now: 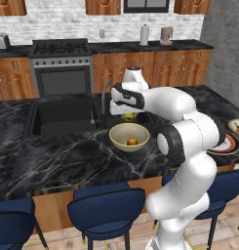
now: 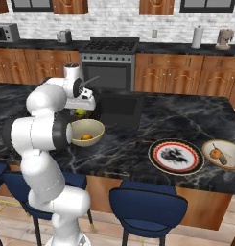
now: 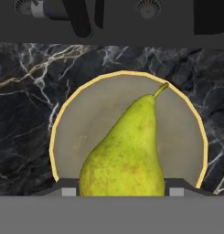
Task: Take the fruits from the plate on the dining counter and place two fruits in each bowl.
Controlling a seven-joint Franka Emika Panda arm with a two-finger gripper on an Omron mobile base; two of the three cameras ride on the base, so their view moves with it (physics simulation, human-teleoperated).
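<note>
You are most of the way through, by my reading: the red-rimmed plate (image 2: 176, 156) on the black marble worktop (image 2: 138, 129) now carries no fruit, so nothing appears left to fetch from it. The shallow off-white bowl (image 2: 232, 144), just beside the plate at its 3 o'clock in the right base view, holds a round orange fruit (image 2: 215, 153) and a brownish elongated one (image 2: 224, 159), which would make its pair. The deep cream bowl (image 1: 129, 136) near the sink holds one orange fruit (image 1: 132, 141). The jaws of the gripper (image 1: 127, 116) are closed on the yellow-green pear (image 3: 125, 151), held above that bowl; in the hand view the pear stands between the dark fingertips with the bowl's rim ringing it, stem toward 1 o'clock. What remains, in my judgement, is the release of this pear into the cream bowl, giving it its second fruit.
</note>
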